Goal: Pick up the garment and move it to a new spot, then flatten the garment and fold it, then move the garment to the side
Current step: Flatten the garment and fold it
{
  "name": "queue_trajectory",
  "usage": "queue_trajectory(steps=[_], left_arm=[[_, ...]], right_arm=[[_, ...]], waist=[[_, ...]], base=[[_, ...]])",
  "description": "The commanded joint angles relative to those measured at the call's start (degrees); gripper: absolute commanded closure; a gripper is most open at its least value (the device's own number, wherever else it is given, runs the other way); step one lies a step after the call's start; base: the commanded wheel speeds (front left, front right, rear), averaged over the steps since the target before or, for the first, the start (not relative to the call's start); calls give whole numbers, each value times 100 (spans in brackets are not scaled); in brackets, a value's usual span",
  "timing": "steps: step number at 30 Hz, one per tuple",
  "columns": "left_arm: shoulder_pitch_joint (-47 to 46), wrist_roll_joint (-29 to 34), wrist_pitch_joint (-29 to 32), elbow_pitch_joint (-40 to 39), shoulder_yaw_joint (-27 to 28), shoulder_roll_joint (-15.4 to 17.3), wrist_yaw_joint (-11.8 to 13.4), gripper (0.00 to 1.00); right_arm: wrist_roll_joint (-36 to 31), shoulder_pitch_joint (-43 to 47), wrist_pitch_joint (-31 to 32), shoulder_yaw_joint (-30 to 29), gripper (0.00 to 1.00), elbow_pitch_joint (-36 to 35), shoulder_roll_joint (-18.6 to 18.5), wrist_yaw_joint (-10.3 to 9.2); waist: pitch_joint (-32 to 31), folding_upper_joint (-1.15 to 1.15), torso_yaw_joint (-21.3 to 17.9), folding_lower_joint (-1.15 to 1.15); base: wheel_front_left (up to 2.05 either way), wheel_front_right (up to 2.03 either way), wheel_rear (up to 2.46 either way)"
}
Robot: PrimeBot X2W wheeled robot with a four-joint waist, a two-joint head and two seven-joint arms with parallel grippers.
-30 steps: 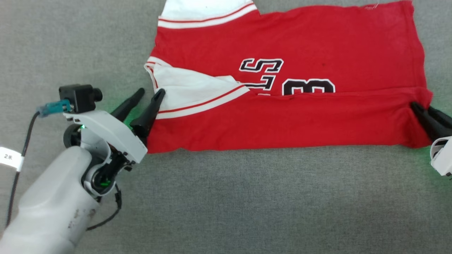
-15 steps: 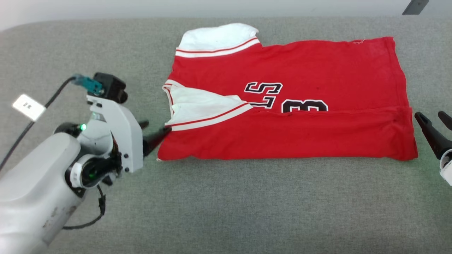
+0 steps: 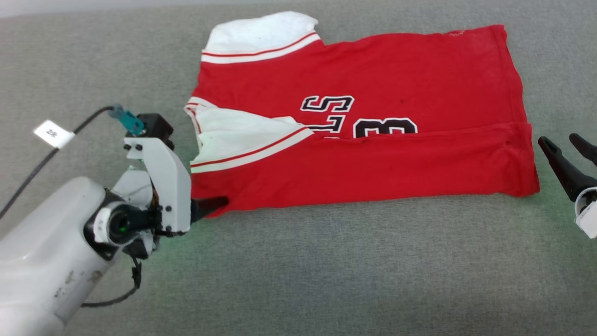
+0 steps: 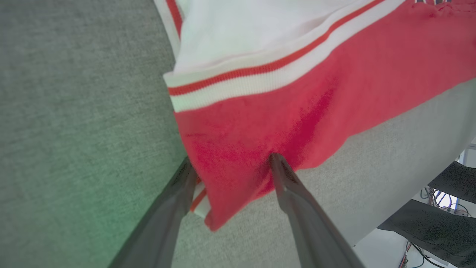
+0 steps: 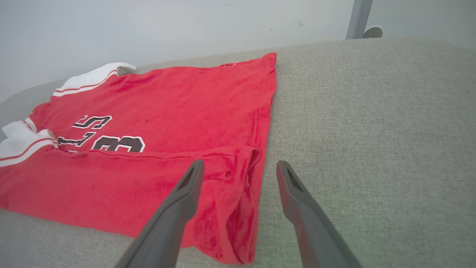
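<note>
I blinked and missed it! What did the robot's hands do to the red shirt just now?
The right gripper let go of the garment at its right edge and drew back; it now stands open beside it. The left gripper, open, moved along the left edge to the near corner, fingers astride it. The garment stayed flat, its near strip folded over.

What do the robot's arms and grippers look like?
Left forearm: pale grey, scuffed; white wrist bracket with small black camera, teal plug, black cable with white tag. The left gripper and right gripper each have two long tapered dark fingers.
</note>
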Motion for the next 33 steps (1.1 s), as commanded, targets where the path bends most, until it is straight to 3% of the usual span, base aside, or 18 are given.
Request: queue_trajectory(steps=[1,2,4,5,6,7,12,17,23,27,28,29,30,31,32,33], left_arm=[[27,-46,6,109,-24,-69,-20,0],[56,-78,-11,210,-29,-122,-47,7],[119,-136,-27,390,-42,-203,-115,56],[147,-135,-42,462,-53,-237,-153,67],[181,-182,-67,522,-33,-290,-186,93],[210,-218,-97,572,-10,-336,-240,100],[253,-376,-189,743,86,-428,-543,100],[238,-318,-249,708,57,-481,-647,100],[140,-236,-330,679,24,-592,-747,100],[87,-193,-417,729,14,-707,-809,100],[78,-186,-445,756,15,-731,-810,100],[70,-171,-478,782,22,-754,-826,100],[76,-162,-516,804,31,-771,-842,100],[97,-155,-561,814,41,-777,-843,100],[128,-148,-598,807,49,-782,-855,100],[166,-149,-644,793,62,-774,-877,100]], right_arm=[[-46,-65,-14,-18,0,-27,-5,-7],[-47,-65,-9,-22,0,-37,-9,-8],[-63,-70,7,-20,0,-53,-17,-8],[-75,-73,25,-17,0,-65,-29,-7],[-88,-73,37,-15,0,-78,-40,-7],[-99,-72,53,-15,0,-84,-60,-7],[-216,-144,412,89,0,-108,-286,-8],[-343,-364,1399,420,0,-64,-506,-8],[45,-829,2815,766,0,145,-369,-8],[-127,-1050,3387,1049,0,429,-343,-8],[-113,-1040,3521,1155,5,436,-329,-8],[-68,-1044,3600,1216,50,435,-315,-7],[-30,-1040,3620,1239,64,435,-302,-7],[-5,-1027,3606,1243,92,433,-301,-7],[28,-997,3576,1247,100,416,-322,-7],[34,-963,3527,1237,100,384,-361,-6]], waist=[[118,0,-123,0],[135,0,-143,0],[149,0,-168,0],[153,0,-175,0],[153,0,-179,0],[148,0,-178,0],[118,0,-116,0],[118,0,-24,0],[265,0,102,0],[358,0,192,0],[367,0,212,0],[370,0,231,0],[364,0,244,0],[347,0,255,0],[322,0,264,0],[287,0,269,0]], base=[[0,0,0],[0,0,0],[0,0,0],[0,0,0],[0,0,0],[0,0,0],[0,0,0],[0,0,0],[0,0,0],[0,0,0],[0,0,0],[0,0,0],[0,0,0],[0,0,0],[0,0,0],[0,0,0]])
